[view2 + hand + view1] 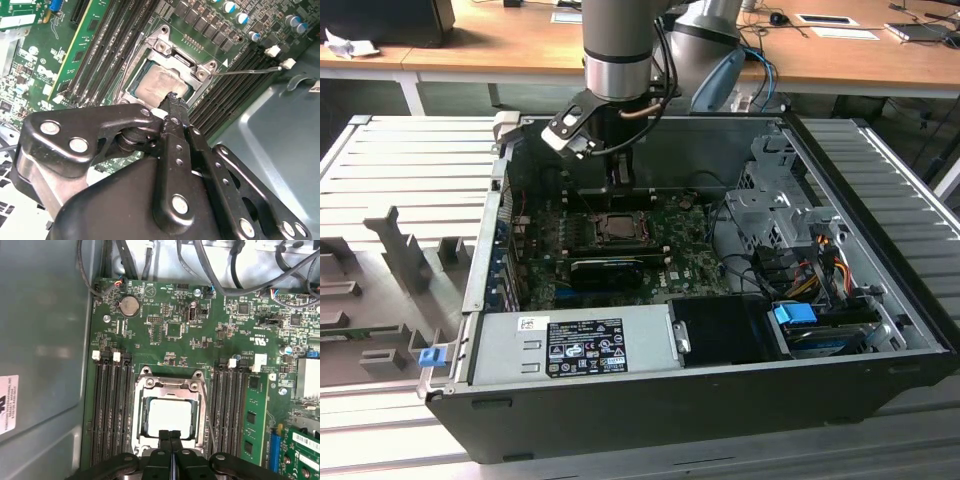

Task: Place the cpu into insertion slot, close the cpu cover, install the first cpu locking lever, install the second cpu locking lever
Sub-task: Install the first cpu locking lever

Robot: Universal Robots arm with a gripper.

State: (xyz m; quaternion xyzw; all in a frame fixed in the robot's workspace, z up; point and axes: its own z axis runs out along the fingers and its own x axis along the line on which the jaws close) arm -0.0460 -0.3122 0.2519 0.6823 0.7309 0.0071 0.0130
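Black metal gripper, fingers pressed together on nothing, is hovering at the edge of the pale silvery square cpu, which is lying socketed under the thin grey metal cpu cover.

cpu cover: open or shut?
Shut. In the first wrist view the cpu cover lies flat on the socket, framing the cpu.

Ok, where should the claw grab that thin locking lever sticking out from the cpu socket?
Probably grip the locking lever near its free end, coming from above: it is a thin bare rod angling out across the memory slots, with open room on both sides.
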